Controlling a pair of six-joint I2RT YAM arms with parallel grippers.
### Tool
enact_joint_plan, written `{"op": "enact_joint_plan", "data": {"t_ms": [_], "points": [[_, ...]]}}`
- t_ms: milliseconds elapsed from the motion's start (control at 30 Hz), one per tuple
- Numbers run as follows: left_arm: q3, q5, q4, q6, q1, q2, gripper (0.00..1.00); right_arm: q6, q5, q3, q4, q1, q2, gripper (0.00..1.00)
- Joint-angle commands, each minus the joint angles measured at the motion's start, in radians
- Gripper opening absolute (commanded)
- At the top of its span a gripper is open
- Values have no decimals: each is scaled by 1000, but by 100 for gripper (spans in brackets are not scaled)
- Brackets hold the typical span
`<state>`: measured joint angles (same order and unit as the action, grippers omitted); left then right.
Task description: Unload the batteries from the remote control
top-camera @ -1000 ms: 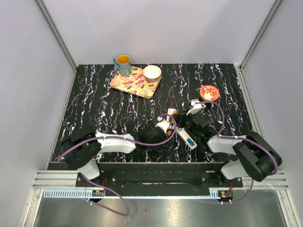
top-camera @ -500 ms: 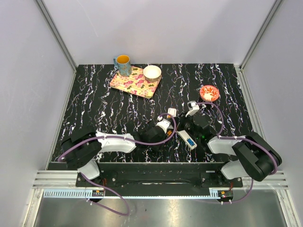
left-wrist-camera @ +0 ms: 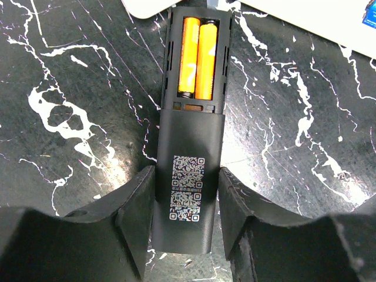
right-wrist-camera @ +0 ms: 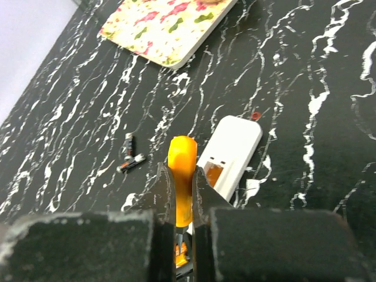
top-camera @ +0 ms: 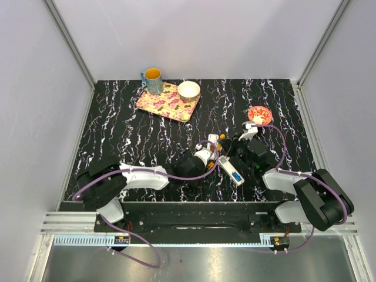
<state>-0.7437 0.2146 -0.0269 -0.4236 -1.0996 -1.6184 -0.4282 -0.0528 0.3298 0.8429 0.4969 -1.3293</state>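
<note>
L: left gripper [left-wrist-camera: 187,220] clamps black remote [left-wrist-camera: 189,135], orange batteries [left-wrist-camera: 198,57] seated at frame top | R: right gripper [right-wrist-camera: 182,197] pinches orange-handled tool [right-wrist-camera: 181,158], frame centre | risk: narrow end-grip, tool may slip, drop, roll away

Tray [top-camera: 167,103] at the back of the table [top-camera: 117,135], two remotes nearer the arms.
A mug [top-camera: 152,80] stands at the tray's far left corner, a bowl [top-camera: 189,90] on its far right corner; a small dish [top-camera: 259,114] sits well to the right. The remote control [left-wrist-camera: 188,194] lies between the left gripper's [left-wrist-camera: 187,176] fingers, two batteries [left-wrist-camera: 197,56] side by side in its compartment; a second remote [right-wrist-camera: 232,153] lies just right of it. An orange-handled tool stands upright in the right gripper [right-wrist-camera: 182,179], two loose cells [right-wrist-camera: 130,160] lying left of the second remote.
</note>
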Motion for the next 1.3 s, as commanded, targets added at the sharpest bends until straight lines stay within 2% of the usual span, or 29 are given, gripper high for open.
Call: {"op": "enact_joint_plan", "data": {"t_ms": [0,867,1067,1267], "points": [[61,-107,124,-37,-2,-72,14,57,33,38,16,-34,-16,0],[53,-107,125,-37,0,-87,13,-10,-68,11,87,-38,-97,0],[53,-107,127,-37,-2,-87,13,-24,-58,14,85,-38,-134,0],[55,-106,127,-37,-2,-87,12,-14,-35,6,74,-38,-94,0]]}}
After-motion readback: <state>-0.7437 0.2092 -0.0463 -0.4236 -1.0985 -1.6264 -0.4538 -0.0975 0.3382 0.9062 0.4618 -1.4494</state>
